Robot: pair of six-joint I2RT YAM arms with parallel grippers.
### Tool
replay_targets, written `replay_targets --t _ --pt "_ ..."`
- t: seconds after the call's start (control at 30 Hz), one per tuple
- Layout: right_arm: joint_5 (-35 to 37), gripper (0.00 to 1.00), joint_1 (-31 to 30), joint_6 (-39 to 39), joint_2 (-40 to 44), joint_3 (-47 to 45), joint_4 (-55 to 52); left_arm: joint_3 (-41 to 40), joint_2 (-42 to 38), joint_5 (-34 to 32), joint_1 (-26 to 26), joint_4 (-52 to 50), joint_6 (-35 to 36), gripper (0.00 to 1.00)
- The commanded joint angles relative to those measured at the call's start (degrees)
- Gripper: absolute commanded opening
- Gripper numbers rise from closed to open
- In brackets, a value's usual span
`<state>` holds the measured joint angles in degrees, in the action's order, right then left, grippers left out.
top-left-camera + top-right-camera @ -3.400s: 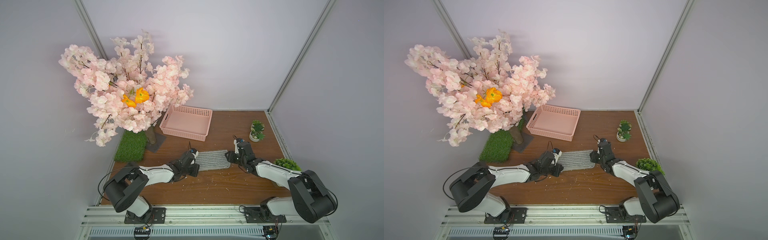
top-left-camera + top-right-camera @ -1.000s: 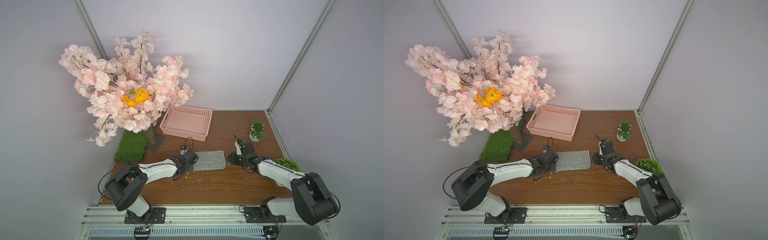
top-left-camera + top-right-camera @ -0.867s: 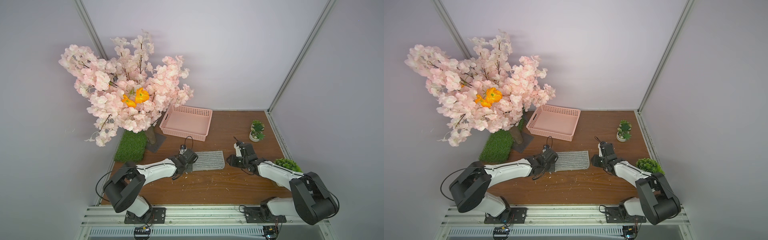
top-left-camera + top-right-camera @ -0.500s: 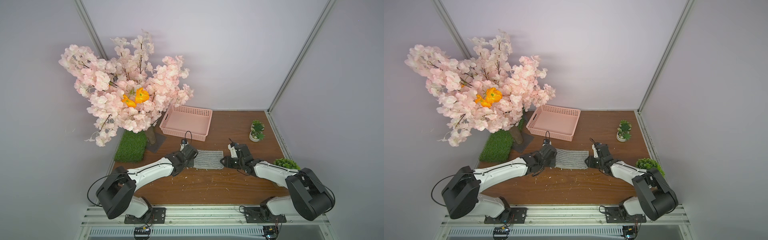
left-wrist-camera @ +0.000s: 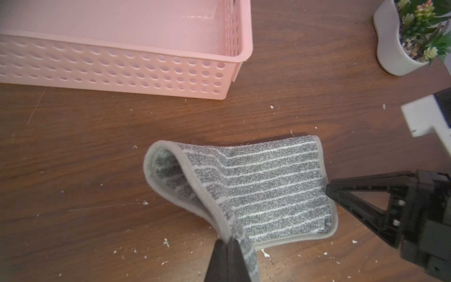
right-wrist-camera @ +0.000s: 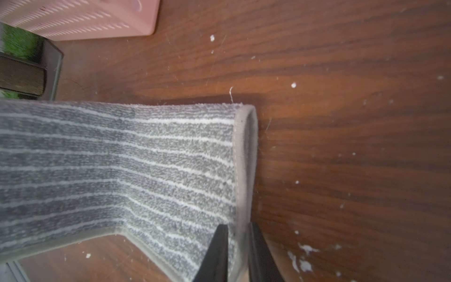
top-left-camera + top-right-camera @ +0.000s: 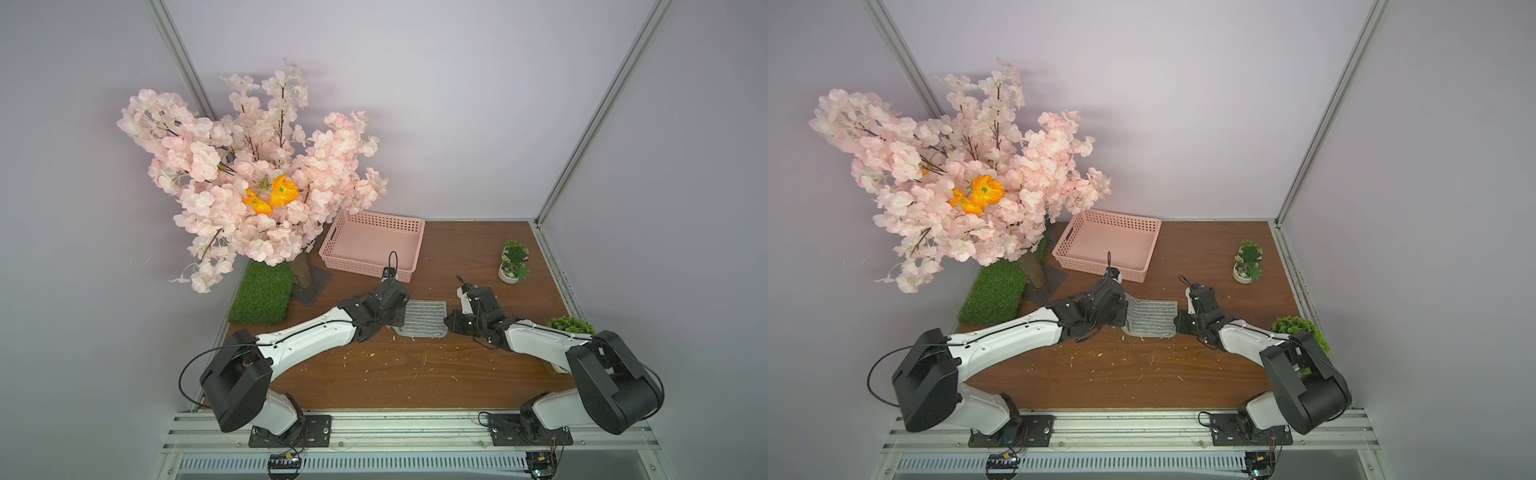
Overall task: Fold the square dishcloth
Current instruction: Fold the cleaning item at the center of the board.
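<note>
The square dishcloth (image 7: 424, 318) (image 7: 1152, 318), grey with thin whitish stripes, lies as a short folded strip on the brown table, between the two arms. My left gripper (image 5: 228, 241) (image 7: 399, 313) is shut on the cloth's left end. That end is raised off the table and curls over in a loop (image 5: 170, 171). My right gripper (image 6: 238, 229) (image 7: 1177, 324) sits at the cloth's right hem (image 6: 244, 158), near the front corner. One finger is over the hem and one under it, closing on the hem.
A pink basket (image 7: 374, 245) (image 5: 122, 61) stands just behind the cloth. A pink blossom tree (image 7: 249, 187) and a grass mat (image 7: 262, 297) fill the back left. There is a small white potted plant (image 7: 514, 266) at the back right and a green plant (image 7: 571, 324) by the right edge. White crumbs dot the table.
My left gripper has lifted the cloth's left end and carried it rightward, so the strip is shorter. My right gripper has moved left to the right hem and is closing on it.
</note>
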<state>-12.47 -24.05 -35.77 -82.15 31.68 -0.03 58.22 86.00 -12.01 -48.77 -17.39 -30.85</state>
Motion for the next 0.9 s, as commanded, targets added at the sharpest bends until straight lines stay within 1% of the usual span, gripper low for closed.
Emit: replay_targets --t 0.0,0.13,0.37,0.47,0.7,0.87 --pt "1.79 0.11 -0.23 -0.24 -1.47 0.09 1.76 3.04 3.05 3.12 -1.83 -0.55 2.74 0.0" --pt "1.32 0.07 -0.3 -0.98 -2.77 -0.28 3.65 6.77 7.59 5.54 -3.05 -0.54 4.02 0.0" --pt "1.33 0.05 -0.29 -1.61 -4.38 -1.0 5.44 12.21 14.61 11.83 -3.78 -0.5 5.99 0.0" --pt "0.75 0.05 -0.29 -1.89 -4.8 -1.22 6.13 13.92 16.95 13.56 -4.13 -0.41 6.37 0.0" --pt "0.47 0.05 -0.29 -2.0 -4.41 -1.76 6.8 18.17 22.24 14.29 -4.14 0.07 6.68 0.0" --pt "0.36 0.05 -0.18 -2.26 -4.38 -2.33 7.5 20.39 25.2 12.55 -4.13 0.16 6.52 0.0"
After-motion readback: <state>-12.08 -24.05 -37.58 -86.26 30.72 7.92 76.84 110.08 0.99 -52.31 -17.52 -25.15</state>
